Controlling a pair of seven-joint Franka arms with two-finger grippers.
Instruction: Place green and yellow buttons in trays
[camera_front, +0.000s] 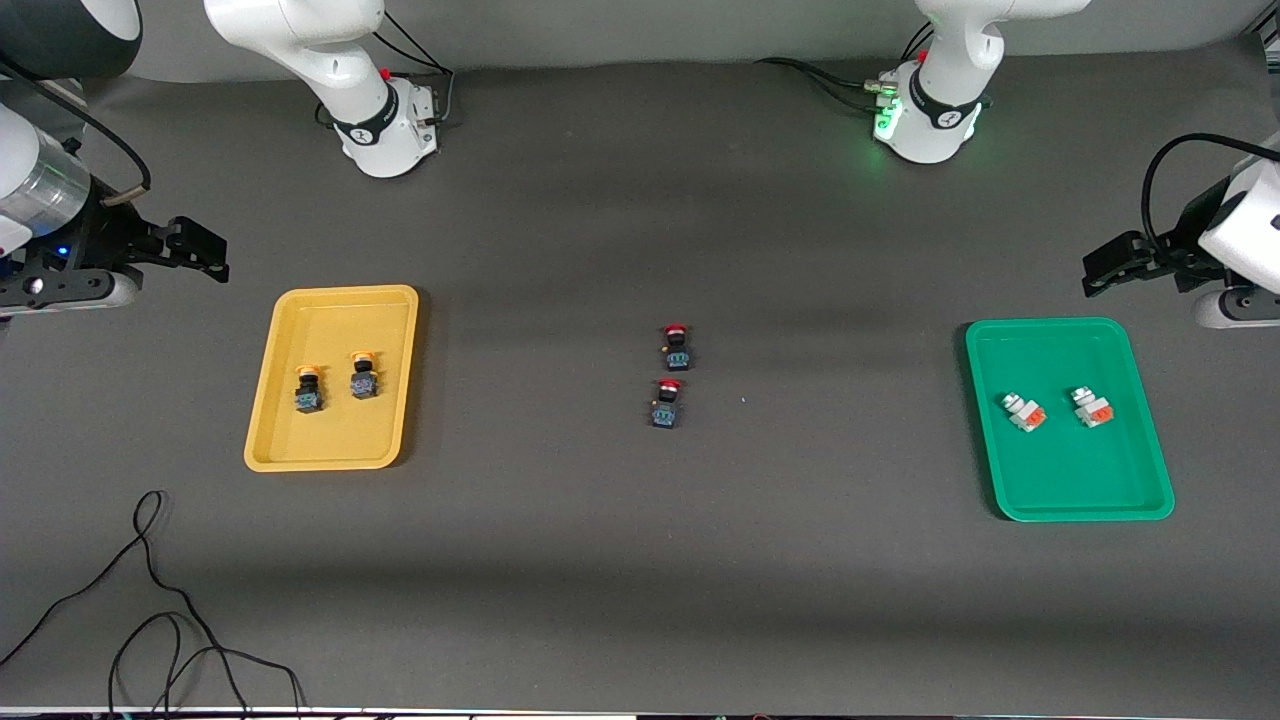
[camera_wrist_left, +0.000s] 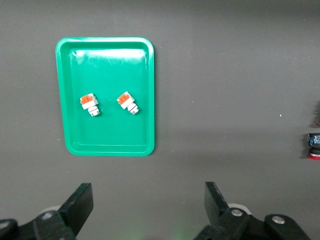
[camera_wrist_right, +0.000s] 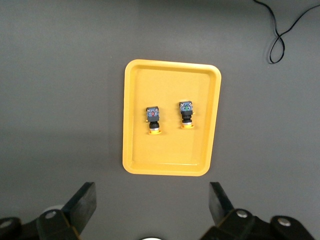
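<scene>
**Both trays loaded, both grippers up and empty**

Front view first: the yellow tray (camera_front: 332, 377) sits toward the right arm's end of the table with two yellow-capped buttons (camera_front: 309, 389) (camera_front: 364, 375) lying in it side by side. The green tray (camera_front: 1067, 418) is toward the left arm's end, and it has the two white-grey parts with orange blocks (camera_front: 1023, 411) (camera_front: 1092, 407) in it, also side by side. Mid-table, between the trays, two red-capped buttons (camera_front: 676, 346) (camera_front: 666, 402) sit on the grey mat (camera_front: 640, 560), one just nearer the camera than the other. A black cable (camera_front: 160, 610) loops on the mat near the camera (at the right arm's end). The right gripper (camera_front: 205, 255) hangs near the yellow tray, the left gripper (camera_front: 1105, 270) near the green one.

Left wrist view: left gripper (camera_wrist_left: 149, 207) has its fingers spread wide, nothing between them, green tray (camera_wrist_left: 105, 96) in sight with both orange-block parts inside.

Right wrist view: same deal, right gripper (camera_wrist_right: 152, 207) wide apart and holding nothing, yellow tray (camera_wrist_right: 172, 118) with both yellow-capped buttons in it.
</scene>
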